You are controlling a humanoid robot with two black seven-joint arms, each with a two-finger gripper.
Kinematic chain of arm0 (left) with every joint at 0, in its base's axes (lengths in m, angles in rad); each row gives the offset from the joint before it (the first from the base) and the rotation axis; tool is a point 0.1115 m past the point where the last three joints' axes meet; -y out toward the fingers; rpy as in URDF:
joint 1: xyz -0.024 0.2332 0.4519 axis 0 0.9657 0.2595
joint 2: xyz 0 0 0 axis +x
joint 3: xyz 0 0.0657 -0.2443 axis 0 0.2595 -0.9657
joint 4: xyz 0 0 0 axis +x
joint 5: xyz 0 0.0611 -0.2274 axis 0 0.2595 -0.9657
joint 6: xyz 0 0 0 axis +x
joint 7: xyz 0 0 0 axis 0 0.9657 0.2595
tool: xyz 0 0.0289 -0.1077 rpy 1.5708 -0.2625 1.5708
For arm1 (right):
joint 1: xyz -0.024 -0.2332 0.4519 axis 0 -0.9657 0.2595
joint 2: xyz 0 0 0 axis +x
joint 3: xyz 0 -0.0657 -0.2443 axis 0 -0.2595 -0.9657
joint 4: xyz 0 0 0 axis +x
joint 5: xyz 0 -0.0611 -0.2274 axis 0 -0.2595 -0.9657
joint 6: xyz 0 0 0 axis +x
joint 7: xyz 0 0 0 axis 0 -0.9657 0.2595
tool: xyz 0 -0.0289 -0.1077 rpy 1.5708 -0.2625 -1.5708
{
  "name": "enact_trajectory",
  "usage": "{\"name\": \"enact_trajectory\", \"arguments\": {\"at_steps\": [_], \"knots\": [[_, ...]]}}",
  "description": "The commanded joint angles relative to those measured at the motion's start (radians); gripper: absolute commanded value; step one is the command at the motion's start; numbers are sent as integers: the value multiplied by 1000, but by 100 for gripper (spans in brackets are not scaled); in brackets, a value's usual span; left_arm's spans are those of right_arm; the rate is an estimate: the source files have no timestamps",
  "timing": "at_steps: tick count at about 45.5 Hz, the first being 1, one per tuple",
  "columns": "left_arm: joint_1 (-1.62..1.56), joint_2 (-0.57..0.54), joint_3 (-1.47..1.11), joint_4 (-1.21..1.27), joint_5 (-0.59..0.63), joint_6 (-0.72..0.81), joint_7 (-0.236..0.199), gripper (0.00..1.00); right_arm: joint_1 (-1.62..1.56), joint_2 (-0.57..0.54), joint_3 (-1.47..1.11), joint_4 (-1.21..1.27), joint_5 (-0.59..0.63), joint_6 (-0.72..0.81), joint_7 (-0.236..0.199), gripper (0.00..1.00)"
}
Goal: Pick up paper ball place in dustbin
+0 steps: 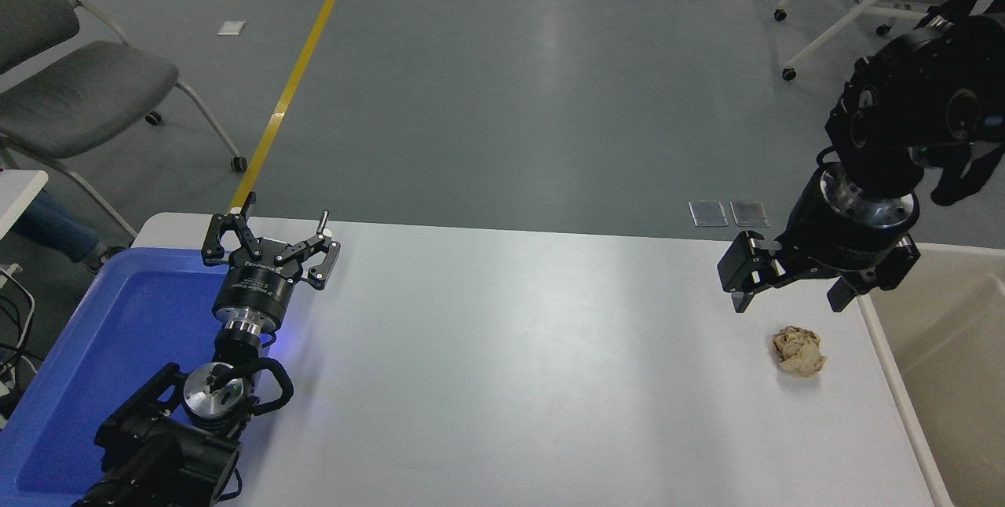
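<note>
Tan paper ball [799, 351] just below the wide-open right gripper [789, 299], dustbin [887, 358] at its right, gripper lettering unreadable, left gripper [271, 236] open, parked far left.

Bright, even overhead light; a soft glare streak runs down the grey floor [550, 60] at upper centre. The white desk [510, 381] shines palely, shadows are faint, and everything stays sharp.

You have a white table [502, 350] carrying a crumpled paper ball [799, 351] near its right edge and a blue tray [118, 334] at its left end. The cream dustbin [883, 342] stands just beside the right edge.
</note>
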Motion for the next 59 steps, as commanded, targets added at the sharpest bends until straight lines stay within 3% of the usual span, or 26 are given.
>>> {"name": "enact_trajectory", "arguments": {"at_steps": [1, 16, 25, 33, 45, 59], "knots": [[0, 0, 0, 0, 0, 0, 0, 99, -20, -34, -1, -4, -10, -34, 0, 100], [0, 0, 0, 0, 0, -1, 0, 99, -157, -173, 19, -78, -163, -125, 0, 100], [0, 0, 0, 0, 0, 0, 0, 99, -348, -314, 145, -267, -329, -145, 0, 100], [0, 0, 0, 0, 0, 0, 0, 99, -553, -374, 295, -472, -449, -145, 0, 100], [0, 0, 0, 0, 0, 0, 0, 99, -861, -364, 485, -788, -546, -145, 3, 100], [0, 0, 0, 0, 0, 0, 0, 99, -1053, -272, 525, -980, -564, -198, 68, 100]]}}
